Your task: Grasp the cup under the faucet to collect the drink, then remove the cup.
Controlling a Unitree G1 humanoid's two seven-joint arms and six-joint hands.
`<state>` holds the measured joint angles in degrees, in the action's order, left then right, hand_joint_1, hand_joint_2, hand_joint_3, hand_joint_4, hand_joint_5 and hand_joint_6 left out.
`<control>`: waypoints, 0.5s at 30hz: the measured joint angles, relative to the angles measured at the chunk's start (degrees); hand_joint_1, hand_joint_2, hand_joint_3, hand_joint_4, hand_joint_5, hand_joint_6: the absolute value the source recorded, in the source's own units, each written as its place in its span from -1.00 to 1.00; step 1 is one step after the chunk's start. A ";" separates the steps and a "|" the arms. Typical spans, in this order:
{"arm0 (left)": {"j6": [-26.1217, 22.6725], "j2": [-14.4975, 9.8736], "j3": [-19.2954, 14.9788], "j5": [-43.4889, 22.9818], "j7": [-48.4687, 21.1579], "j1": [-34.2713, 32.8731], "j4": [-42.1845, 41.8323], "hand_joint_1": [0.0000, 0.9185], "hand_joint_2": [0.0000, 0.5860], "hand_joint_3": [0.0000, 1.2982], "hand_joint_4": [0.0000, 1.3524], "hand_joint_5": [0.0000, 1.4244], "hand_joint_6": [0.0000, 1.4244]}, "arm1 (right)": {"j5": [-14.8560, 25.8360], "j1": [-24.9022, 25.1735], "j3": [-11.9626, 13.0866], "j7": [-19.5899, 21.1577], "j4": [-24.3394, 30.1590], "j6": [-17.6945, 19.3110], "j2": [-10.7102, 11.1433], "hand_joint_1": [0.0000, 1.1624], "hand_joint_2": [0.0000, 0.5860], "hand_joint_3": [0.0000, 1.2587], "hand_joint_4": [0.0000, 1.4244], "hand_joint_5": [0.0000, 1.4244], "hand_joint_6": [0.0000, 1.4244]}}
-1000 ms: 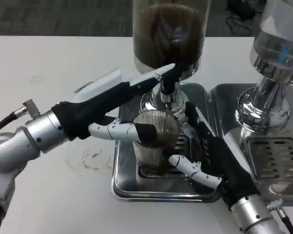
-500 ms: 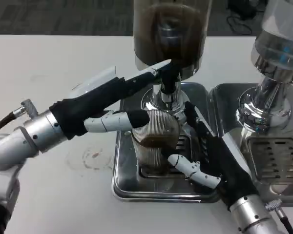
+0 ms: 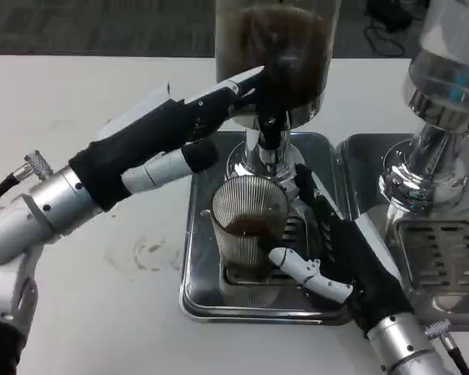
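Note:
A clear ribbed cup (image 3: 246, 226) stands upright on the steel drip tray (image 3: 197, 285), right under the black faucet (image 3: 270, 129) of the dark-drink dispenser (image 3: 277, 47). A little brown drink lies in its bottom. My right hand (image 3: 340, 250) wraps the cup's right side, thumb against its lower wall and fingers (image 3: 311, 191) by the rim behind it. My left hand (image 3: 160, 137) hovers above and left of the cup, fingers stretched out and apart, the top one reaching the dispenser just above the faucet. It holds nothing.
A second dispenser (image 3: 445, 86) with its own steel tray (image 3: 438, 242) stands close at the right, beside my right forearm. White tabletop (image 3: 102, 86) stretches to the left, with a faint ring stain (image 3: 144, 254) near the tray.
My left hand has lifted up and away from the cup's rim, its thumb no longer across the cup. The right hand and cup have stayed put.

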<state>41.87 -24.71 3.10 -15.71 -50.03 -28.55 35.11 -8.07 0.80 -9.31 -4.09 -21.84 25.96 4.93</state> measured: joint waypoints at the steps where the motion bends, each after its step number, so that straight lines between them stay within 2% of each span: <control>1: -0.53 0.11 -0.34 -0.34 -0.37 0.01 -0.59 -1.00 -0.80 -0.85 -1.00 -0.90 -0.86 | 0.00 0.01 0.00 0.00 -0.15 0.00 -0.01 0.02 -0.21 -1.00 -1.00 -1.00 -1.00; 11: -3.40 0.43 -3.74 -4.26 -1.45 0.67 -6.50 -1.00 -0.80 -0.83 -1.00 -0.87 -0.84 | 0.00 0.48 0.02 0.00 -0.45 0.59 -0.03 0.01 -0.21 -1.00 -1.00 -1.00 -1.00; 15: -4.85 0.44 -4.74 -5.58 -1.76 1.70 -9.38 -1.00 -0.80 -0.80 -0.94 -0.82 -0.80 | 0.00 0.65 0.02 0.00 -0.51 0.76 -0.01 0.01 -0.21 -1.00 -1.00 -1.00 -1.00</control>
<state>37.02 -24.27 -1.64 -21.29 -51.79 -26.85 25.73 -8.07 1.45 -9.28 -4.09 -22.36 26.72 4.93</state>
